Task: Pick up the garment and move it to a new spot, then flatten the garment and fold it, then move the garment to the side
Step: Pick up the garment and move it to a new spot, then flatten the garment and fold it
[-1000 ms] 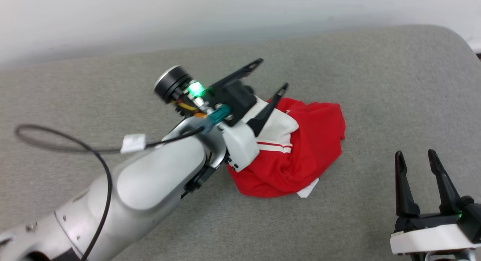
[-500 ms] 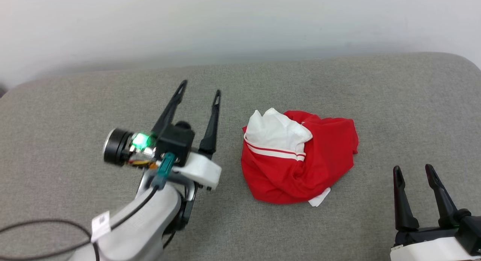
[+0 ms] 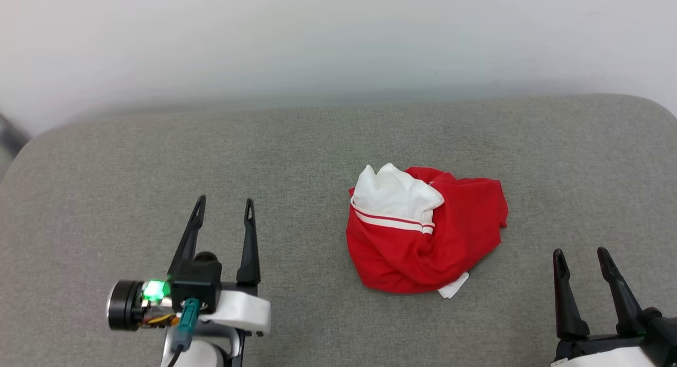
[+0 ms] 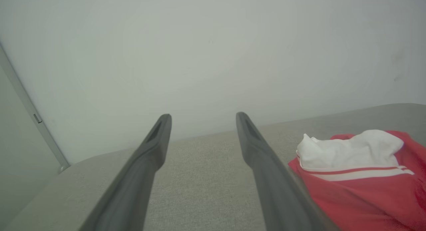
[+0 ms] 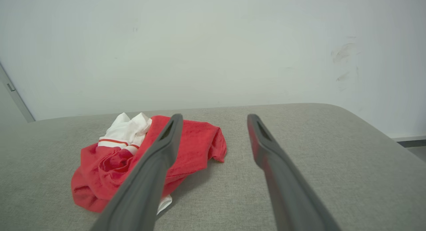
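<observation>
A big grey cloth top [image 3: 338,145] with round corners spreads wide from side to side. It looks soft and a bit fuzzy. Behind it stands a plain, pale wall [image 3: 338,34]. The light is soft and even, with a faint shadow where the wall meets the grey top. On the left, a thin grey strip [image 4: 50,139] slants up the wall. On the right, the wall has a few dark smudges [image 5: 341,51], and a dark band [image 5: 411,142] runs along its foot.

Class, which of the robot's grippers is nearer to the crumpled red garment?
Right, judging by the head view. The right gripper sits just right of the garment, toward the robot; the left gripper stands farther off to its left.
</observation>
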Available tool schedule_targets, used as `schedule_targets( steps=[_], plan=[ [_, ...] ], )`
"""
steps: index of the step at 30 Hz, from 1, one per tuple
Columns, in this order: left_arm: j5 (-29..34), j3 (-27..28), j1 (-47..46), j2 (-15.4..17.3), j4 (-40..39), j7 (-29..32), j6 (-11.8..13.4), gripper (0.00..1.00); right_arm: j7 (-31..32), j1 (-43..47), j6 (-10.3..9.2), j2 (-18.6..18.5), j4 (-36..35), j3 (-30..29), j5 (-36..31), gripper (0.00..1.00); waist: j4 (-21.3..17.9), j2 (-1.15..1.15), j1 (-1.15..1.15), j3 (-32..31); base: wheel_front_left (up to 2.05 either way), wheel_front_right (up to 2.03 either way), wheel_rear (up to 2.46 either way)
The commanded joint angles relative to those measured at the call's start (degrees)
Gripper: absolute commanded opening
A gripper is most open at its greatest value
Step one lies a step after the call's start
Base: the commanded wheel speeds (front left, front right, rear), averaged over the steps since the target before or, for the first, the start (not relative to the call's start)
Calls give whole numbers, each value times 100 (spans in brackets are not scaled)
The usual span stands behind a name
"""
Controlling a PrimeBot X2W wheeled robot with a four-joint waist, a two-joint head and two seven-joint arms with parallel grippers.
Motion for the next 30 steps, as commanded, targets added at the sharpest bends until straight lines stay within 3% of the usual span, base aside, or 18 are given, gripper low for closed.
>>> schedule_targets(
  steps=[1, 18, 19, 30],
  plan=[
    [129, 214, 275, -91, -27, -14, -120, 100, -12, 76, -4, 8, 9, 3, 27, 100, 14, 0, 0, -37, 0, 0, 0],
    [860, 1421, 1414, -794, 0, -15, -1102, 100, -12, 302, -4, 8, 13, 15, 47, 100, 115, 0, 0, -224, 0, 0, 0],
    [964, 1545, 1516, -897, 33, -15, -1255, 100, -12, 339, -4, 8, 17, 18, 59, 100, 131, 0, 0, -247, 0, 0, 0],
    [1267, 1992, 1756, -1240, 116, -15, -1659, 100, -12, 419, -4, 8, 28, 55, 149, 100, 179, 0, 0, -316, 0, 0, 0]
  ],
)
